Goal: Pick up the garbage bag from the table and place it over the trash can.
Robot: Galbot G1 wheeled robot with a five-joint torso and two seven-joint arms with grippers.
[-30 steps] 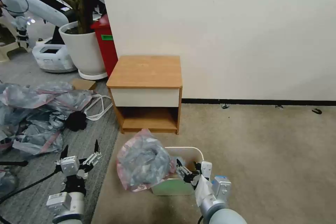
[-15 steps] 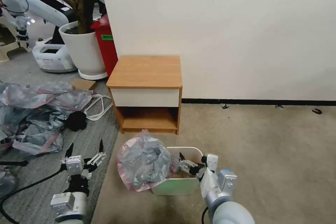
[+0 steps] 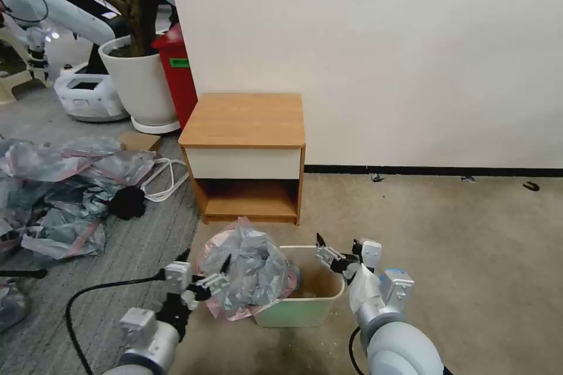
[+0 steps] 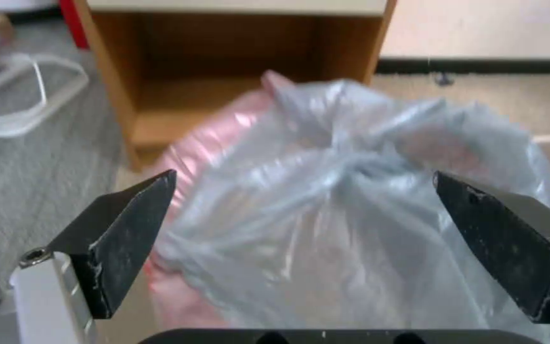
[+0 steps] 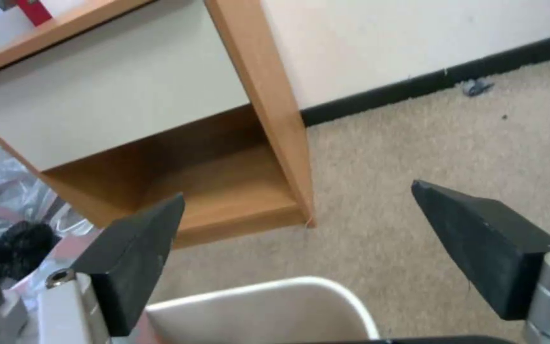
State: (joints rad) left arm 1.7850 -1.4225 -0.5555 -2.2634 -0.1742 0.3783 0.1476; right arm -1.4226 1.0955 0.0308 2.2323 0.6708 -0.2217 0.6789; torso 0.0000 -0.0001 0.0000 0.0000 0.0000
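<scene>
Head view: the garbage bag (image 3: 249,272) lies bunched over the left rim of the trash can (image 3: 305,304), off the tabletop (image 3: 246,119) — the fitting step is in hand. Left gripper (image 3: 202,278) reaches low at the bag's left edge; right gripper (image 3: 337,258) hovers above the can's right rim.

Left wrist view: jaws apart, the bag between them, ungrasped.

Right wrist view: jaws apart, empty — likely next, grip the edge and spread it.

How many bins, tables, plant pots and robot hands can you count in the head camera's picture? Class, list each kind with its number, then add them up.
Bins: 2, the beige trash can and the red bin
Tables: 1, the table
Plant pots: 1, the white pot
Robot hands: 2, left hand, right hand
Total: 6
</scene>
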